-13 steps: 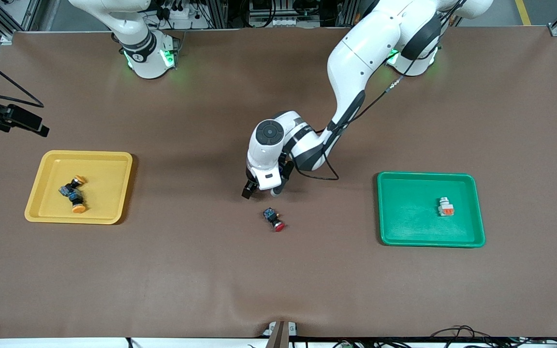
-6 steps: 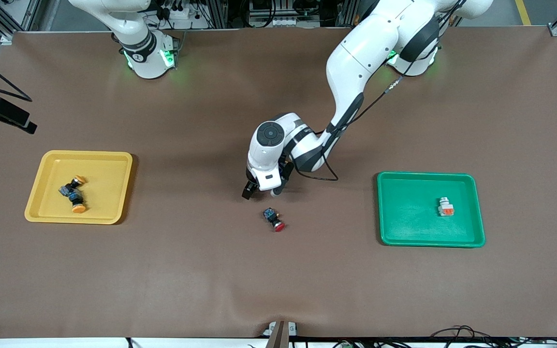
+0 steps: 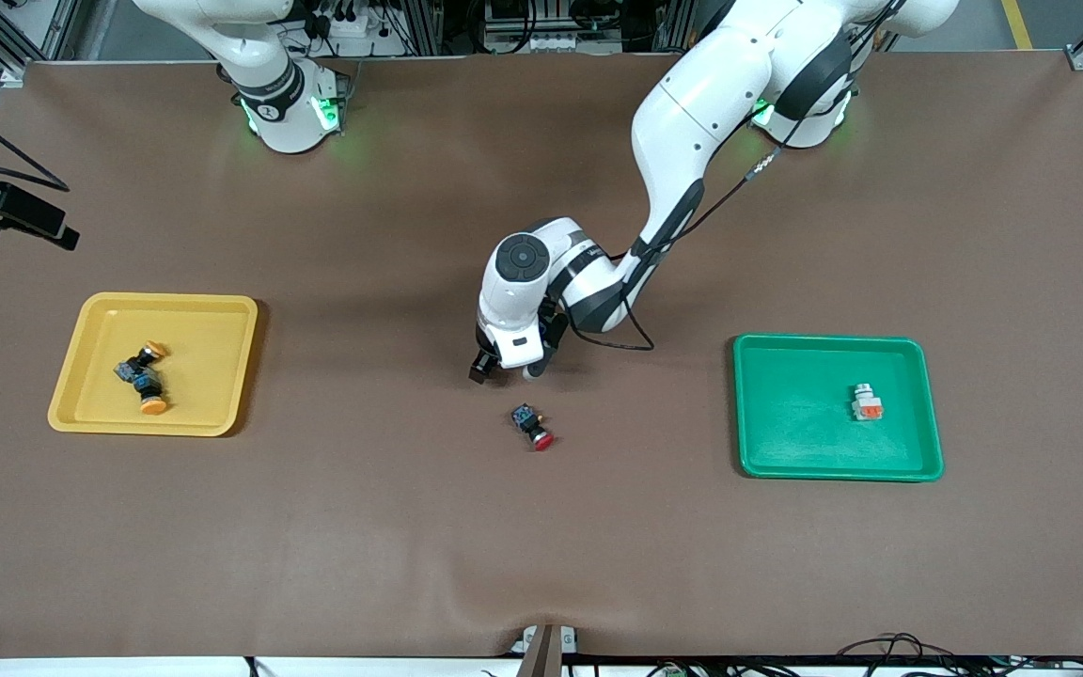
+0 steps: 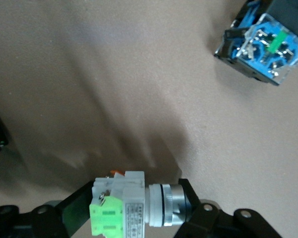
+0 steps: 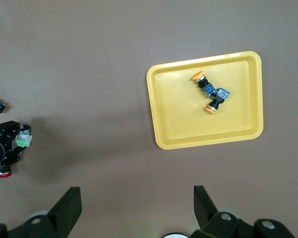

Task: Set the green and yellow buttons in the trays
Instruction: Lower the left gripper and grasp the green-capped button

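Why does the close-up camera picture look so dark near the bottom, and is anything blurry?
In the left wrist view, the left gripper and the green-block switch between its fingers cast a broad soft shadow on the brown table; the switch looks sharp, the red-capped switch at the corner slightly soft. The front view is evenly lit, with green glows at the arm bases.

Left hand low, fingers closing; right hand raised, fingers spread.
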Tool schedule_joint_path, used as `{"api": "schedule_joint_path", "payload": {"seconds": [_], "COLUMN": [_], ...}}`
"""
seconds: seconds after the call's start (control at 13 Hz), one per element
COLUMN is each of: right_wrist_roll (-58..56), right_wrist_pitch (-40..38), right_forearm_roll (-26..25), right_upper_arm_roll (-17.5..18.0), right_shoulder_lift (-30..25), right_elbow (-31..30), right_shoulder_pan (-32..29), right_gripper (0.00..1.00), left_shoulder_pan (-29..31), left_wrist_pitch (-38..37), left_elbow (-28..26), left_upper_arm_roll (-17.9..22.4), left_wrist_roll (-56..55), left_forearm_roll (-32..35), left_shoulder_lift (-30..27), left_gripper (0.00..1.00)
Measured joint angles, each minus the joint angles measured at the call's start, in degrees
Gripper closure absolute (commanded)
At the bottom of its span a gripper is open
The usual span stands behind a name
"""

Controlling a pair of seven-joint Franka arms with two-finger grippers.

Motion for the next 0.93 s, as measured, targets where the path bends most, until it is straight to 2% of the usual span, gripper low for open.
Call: {"api": "schedule_joint_path", "payload": {"seconds": [0.31, 0.62, 0.93], "right_wrist_roll": [0.01, 0.01, 0.01], "right_wrist_pitch": [-0.98, -3.23, -3.23], "right_forearm_roll": [0.0, 0.0, 0.0], "right_upper_arm_roll": [0.02, 0.03, 0.01], "right_shoulder_lift": [0.0, -0.03, -0.05], "right_elbow": [0.02, 0.03, 0.03], "right_shoulder_pan": [0.0, 0.02, 0.02], "right_gripper": [0.0, 0.0, 0.0], "left_shoulder_pan": [0.96, 4.97, 9.93], "left_wrist_pitch": [-3.52, -13.22, -21.6], "left_elbow": [1.81, 2.61, 2.59], "left_upper_arm_roll": [0.98, 1.22, 1.24], "left_wrist_roll": [0.0, 1.31, 9.16], "left_forearm_roll": [0.0, 0.0, -0.05], "left_shoulder_lift": [-2.05, -8.98, -14.12], "left_gripper": [0.93, 0.93, 0.89]}}
